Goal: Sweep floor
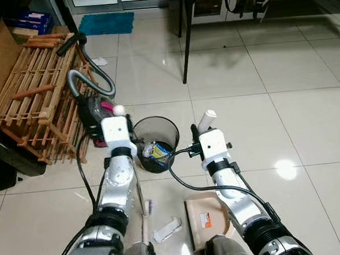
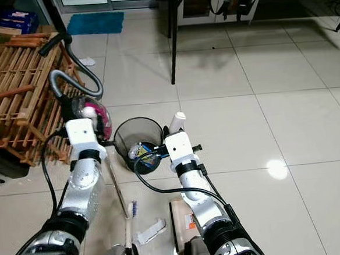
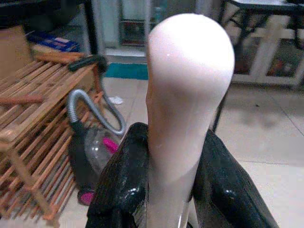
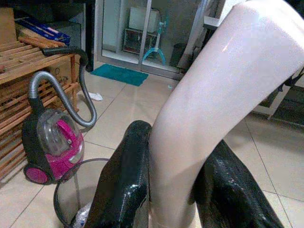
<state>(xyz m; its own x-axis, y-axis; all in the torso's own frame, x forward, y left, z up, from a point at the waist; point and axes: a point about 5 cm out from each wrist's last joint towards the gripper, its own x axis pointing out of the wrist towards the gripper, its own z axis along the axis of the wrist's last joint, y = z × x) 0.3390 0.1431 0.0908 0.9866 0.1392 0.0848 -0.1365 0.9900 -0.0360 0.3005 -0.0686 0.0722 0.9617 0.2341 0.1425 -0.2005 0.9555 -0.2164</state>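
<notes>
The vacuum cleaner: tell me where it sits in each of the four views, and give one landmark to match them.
Left eye view: the vacuum cleaner stands left of centre, beside the wooden rack, partly behind the left arm.
Right eye view: left of centre, next to the waste bin.
Left wrist view: lower left, behind the white handle.
Right wrist view: left side, by the bin's rim.
Shared landmark: the teal mat on the floor beyond.

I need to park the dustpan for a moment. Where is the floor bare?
Bare tiles lie right of the bin, out toward the table leg. It is crowded left of the bin: vacuum cleaner and wooden rack. In front of the bin is a paper scrap by the dustpan.
</notes>
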